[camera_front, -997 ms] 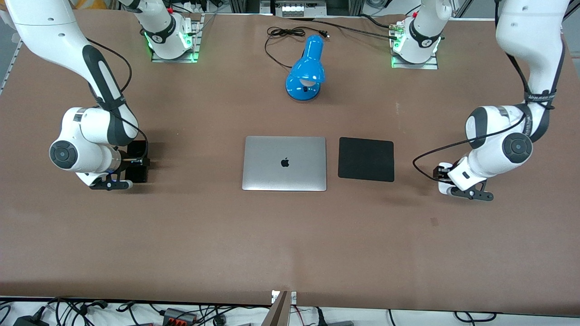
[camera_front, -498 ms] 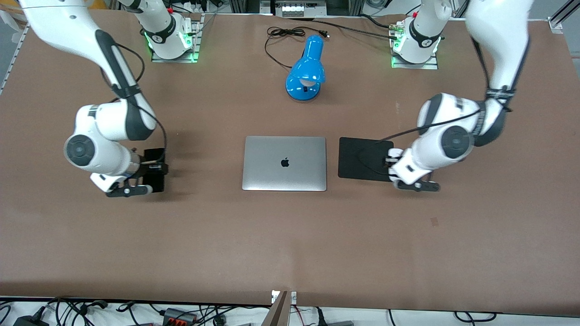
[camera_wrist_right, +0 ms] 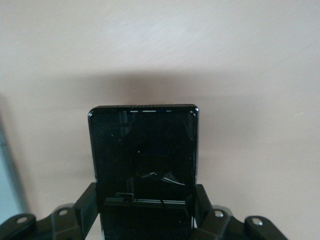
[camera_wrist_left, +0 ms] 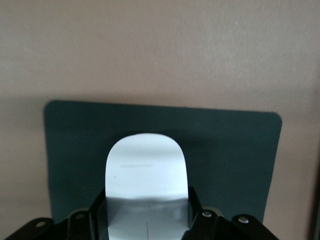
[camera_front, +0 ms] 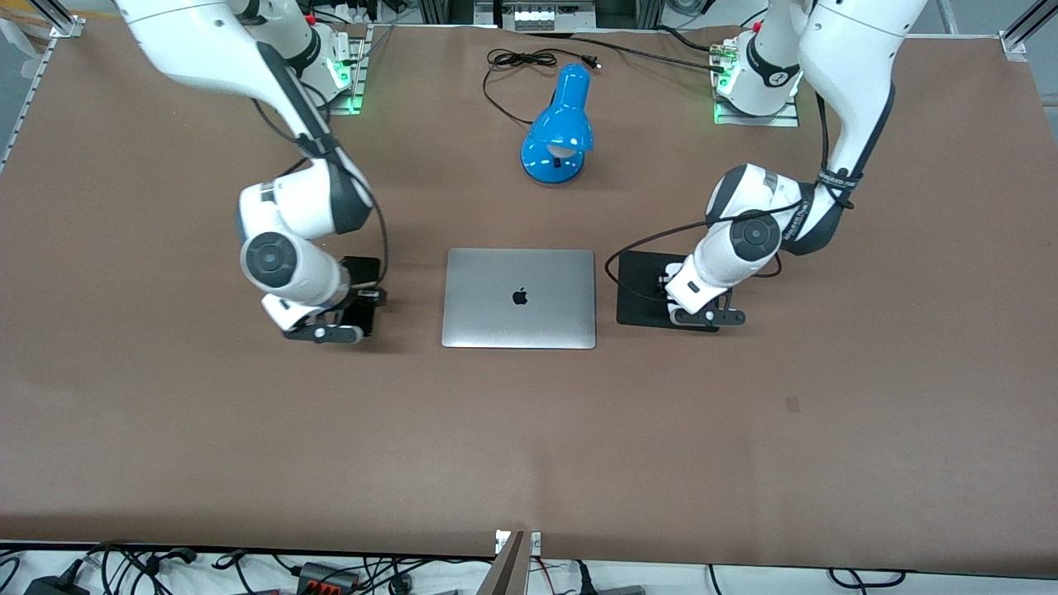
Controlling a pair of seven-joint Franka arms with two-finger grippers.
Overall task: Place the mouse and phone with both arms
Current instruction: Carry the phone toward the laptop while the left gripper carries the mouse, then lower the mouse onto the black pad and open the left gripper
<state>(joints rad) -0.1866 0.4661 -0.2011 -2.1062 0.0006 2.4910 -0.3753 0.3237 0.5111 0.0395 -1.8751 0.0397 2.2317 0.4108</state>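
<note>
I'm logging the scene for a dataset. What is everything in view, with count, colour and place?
laptop: 1, silver, closed, mid-table
mouse pad: 1, black, beside the laptop toward the left arm's end
lamp: 1, blue, farther from the front camera than the laptop
mouse: 1, white, in the left gripper, over the mouse pad
phone: 1, black, in the right gripper, over bare table beside the laptop
left gripper: 1, black, shut on the mouse
right gripper: 1, black, shut on the phone

Front view: you look down from high across the table (camera_front: 529, 430), facing both bases.
Wrist views: close, looking down past each arm's fingers.
Shared: the laptop.
</note>
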